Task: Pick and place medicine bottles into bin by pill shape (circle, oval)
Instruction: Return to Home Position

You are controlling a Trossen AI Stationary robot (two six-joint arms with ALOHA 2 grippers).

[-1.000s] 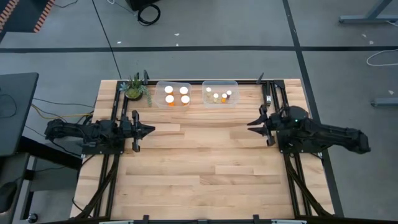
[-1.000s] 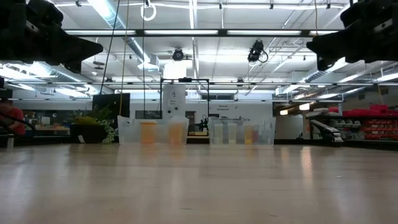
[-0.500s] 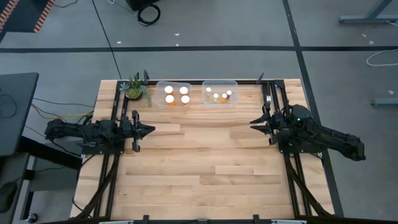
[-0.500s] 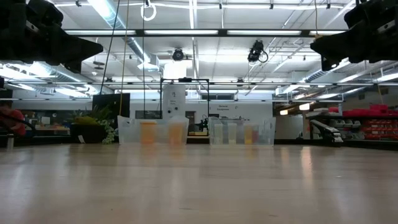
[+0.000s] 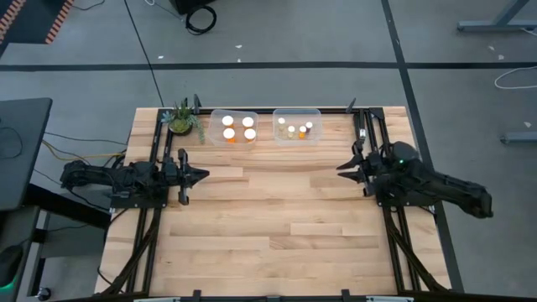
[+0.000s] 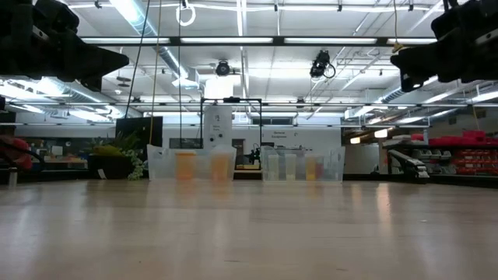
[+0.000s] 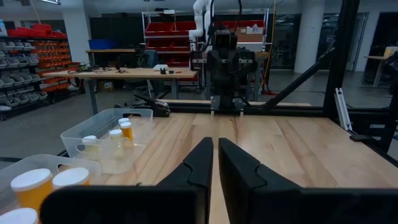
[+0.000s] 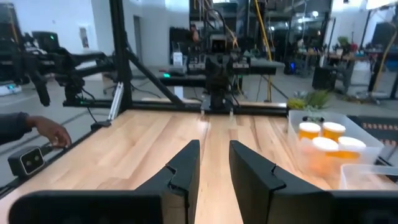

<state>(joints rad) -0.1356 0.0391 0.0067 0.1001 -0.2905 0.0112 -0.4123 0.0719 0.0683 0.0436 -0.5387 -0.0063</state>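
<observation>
Four larger medicine bottles with white caps and orange bodies (image 5: 238,127) stand in the left clear bin (image 5: 215,134) at the table's far edge. Several smaller bottles (image 5: 295,129) stand in the right clear bin (image 5: 315,117). Both bins show in the low view, the larger bottles (image 6: 198,165) on the left and the smaller bottles (image 6: 299,166) on the right. My left gripper (image 5: 204,174) hovers shut and empty over the table's left part; its wrist view shows its fingers (image 7: 216,163) almost together. My right gripper (image 5: 340,169) hovers over the right part, slightly open and empty, with a gap showing in its wrist view (image 8: 214,163).
A small green potted plant (image 5: 182,119) stands left of the bins at the far left. Bare wood (image 5: 268,210) lies between the two grippers and toward the near edge. A person's hand (image 8: 53,132) shows beyond the table's edge in the right wrist view.
My right gripper has drawn back a little toward the table's right edge, and its arm has swung slightly. The left arm and the bottles have kept still.
</observation>
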